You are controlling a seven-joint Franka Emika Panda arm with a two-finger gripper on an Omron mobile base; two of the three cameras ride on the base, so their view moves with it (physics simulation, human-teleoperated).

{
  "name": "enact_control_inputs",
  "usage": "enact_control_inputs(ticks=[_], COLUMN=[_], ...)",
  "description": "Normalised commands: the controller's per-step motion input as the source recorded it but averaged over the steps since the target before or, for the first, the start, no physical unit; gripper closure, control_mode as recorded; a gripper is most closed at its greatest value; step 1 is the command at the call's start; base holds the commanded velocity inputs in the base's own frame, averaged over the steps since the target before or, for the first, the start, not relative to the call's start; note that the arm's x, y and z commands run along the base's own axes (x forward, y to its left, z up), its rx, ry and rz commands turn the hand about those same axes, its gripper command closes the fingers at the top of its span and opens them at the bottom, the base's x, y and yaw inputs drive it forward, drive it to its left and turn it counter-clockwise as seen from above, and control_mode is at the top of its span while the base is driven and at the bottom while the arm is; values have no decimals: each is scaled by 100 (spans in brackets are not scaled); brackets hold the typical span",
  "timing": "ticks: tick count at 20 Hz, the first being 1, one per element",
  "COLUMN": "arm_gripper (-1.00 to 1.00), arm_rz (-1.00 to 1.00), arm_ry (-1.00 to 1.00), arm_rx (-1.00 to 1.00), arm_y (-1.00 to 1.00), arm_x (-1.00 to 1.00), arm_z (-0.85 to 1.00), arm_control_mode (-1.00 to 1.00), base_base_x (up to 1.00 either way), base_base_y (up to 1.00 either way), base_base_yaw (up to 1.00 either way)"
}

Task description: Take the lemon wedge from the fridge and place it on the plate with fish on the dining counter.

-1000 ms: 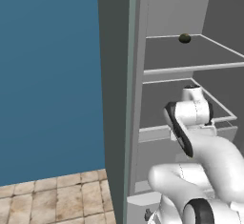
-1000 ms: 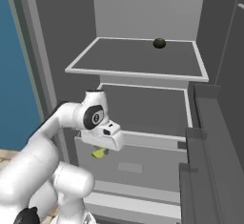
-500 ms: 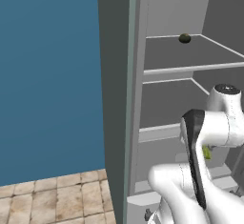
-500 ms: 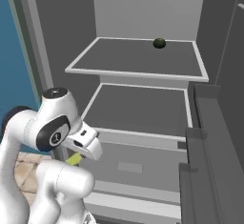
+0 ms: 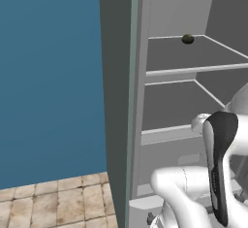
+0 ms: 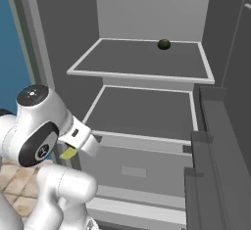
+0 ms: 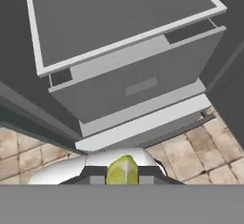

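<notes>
Hand view has the tool (image 7: pixel 122 179) clamped on the tiny yellow-green lemon wedge (image 7: pixel 122 170), outside the tall light-grey fridge (image 7: pixel 119 51); next comes carrying it to the counter's plate.

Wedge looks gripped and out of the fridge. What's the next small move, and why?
Probably keep the gripper shut and draw the arm a little farther back from the fridge. The lemon wedge sits between the fingers, already outside the shelves, and no plate or counter is in sight yet.
</notes>
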Motion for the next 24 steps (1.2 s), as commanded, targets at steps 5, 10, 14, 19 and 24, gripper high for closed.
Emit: enact_control_inputs(ticks=[5,10,14,19,24], arm_gripper=[100,100,100,100,100], arm_rz=[10,0,0,0,0], arm_ry=[-3,0,0,0,0], arm_rx=[-1,0,0,0,0], arm_y=[5,0,0,0,0], arm_x=[-40,0,0,0,0], arm_z=[0,0,0,0,0], arm_control_mode=[100,100,100,100,100], base_base_x=[-54,-18,0,0,4], base_base_y=[14,11,33,32,32], base_base_yaw=[34,91,90,87,85])
